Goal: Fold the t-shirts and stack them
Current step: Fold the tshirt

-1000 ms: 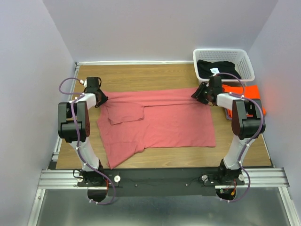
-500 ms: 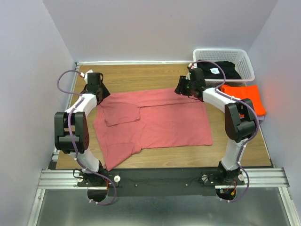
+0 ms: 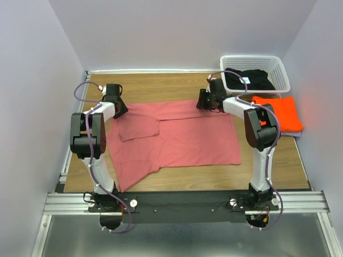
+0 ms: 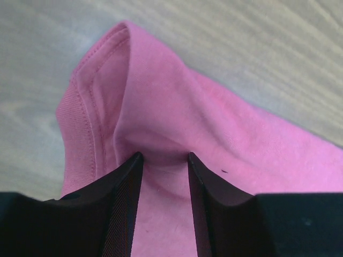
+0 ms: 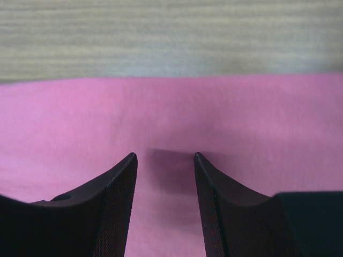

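**A:** While the pink-red shirt [image 3: 177, 136] lies spread across the middle of the worktop [image 3: 161, 85], where do the two tools sit?

**B:** Both are down at its far edge. The left tool [image 3: 122, 108] is at the shirt's 10 o'clock corner. The right tool [image 3: 202, 103] is on the far edge at about 1 o'clock.

**A:** Is either one holding anything?

**B:** No. The left tool's jaws stand apart, with a raised ridge of the pink cloth running in between them, next to a stitched edge. The right tool is parted too, its fingers over flat cloth, with bare wood just beyond the edge.

**A:** How does that shirt lie?

**B:** One sleeve is folded inward onto the body near 10 o'clock. The other sticks out toward 7 o'clock.

**A:** And the other shirts?

**B:** The orange shirt [image 3: 278, 112] lies folded at the worktop's 3 o'clock side, apart from the pink-red one. The black shirt [image 3: 257, 80], its white label showing, is inside the white basket [image 3: 252, 58] at the 1 o'clock corner. The orange one is just at the basket's 6 o'clock.
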{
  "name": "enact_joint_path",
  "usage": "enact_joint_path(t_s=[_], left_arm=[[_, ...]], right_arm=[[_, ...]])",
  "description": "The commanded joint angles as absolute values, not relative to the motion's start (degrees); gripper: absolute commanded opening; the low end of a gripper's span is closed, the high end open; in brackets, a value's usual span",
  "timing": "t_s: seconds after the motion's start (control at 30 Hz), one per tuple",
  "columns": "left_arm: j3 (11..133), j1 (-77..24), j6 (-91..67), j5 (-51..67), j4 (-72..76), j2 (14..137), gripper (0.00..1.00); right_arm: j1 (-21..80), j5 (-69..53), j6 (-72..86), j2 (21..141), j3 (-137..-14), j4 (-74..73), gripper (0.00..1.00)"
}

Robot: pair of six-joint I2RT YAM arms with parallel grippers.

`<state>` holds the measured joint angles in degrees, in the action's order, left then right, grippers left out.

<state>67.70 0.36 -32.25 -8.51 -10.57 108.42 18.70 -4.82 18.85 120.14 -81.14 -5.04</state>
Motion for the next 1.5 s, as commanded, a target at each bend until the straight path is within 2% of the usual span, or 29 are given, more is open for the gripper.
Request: enact_joint_path(t_s=[0.0,0.2,0.33,0.37,0.47,0.5,0.53,0.7,0.8,1.0,1.1,1.47], left_arm=[[72.6,0.8,-31.2,-10.8,-13.7,114.4,0.47],[85.8,1.3,-30.2,-10.5,-16.5,122.1,0.47],[93.4,1.6,-28.5,-9.8,-17.7,124.8,0.51],[94.6,1.6,-28.3,-9.8,-17.7,124.5,0.54],[96.1,1.7,-28.0,-10.2,-17.7,121.0,0.72],[95.9,1.7,-27.9,-10.2,-17.8,118.0,0.73],[94.4,1.6,-27.9,-10.3,-17.8,116.2,0.77],[81.8,1.6,-29.4,-12.3,-18.1,100.0,0.77],[68.8,1.7,-29.6,-12.7,-19.2,91.0,0.77],[53.4,1.6,-32.5,-15.9,-24.9,77.5,0.75],[49.0,1.6,-33.9,-15.5,-25.7,74.6,0.75],[41.3,2.3,-35.9,-15.1,-26.0,77.2,0.57]], right_arm=[[18.8,-1.9,16.9,125.9,-85.9,-6.2,0.54],[18.9,-2.1,14.9,134.3,-95.4,-6.5,0.55],[18.8,-3.8,13.0,136.7,-102.9,-8.0,0.58],[18.9,-4.2,12.7,136.6,-105.4,-8.4,0.61],[18.8,-5.8,12.0,133.3,-106.5,-9.8,0.64],[18.8,-6.5,12.0,131.9,-105.8,-10.1,0.64],[18.8,-6.6,12.0,128.5,-104.8,-10.5,0.66],[18.9,-6.3,14.2,116.1,-90.7,-12.0,0.67],[18.8,-5.7,16.7,107.7,-80.4,-15.1,0.67],[18.8,-2.2,19.2,92.7,-65.9,-21.9,0.67],[18.8,-2.3,20.8,87.8,-61.4,-23.9,0.67],[18.7,1.4,23.5,82.9,-54.8,-26.3,0.67]])
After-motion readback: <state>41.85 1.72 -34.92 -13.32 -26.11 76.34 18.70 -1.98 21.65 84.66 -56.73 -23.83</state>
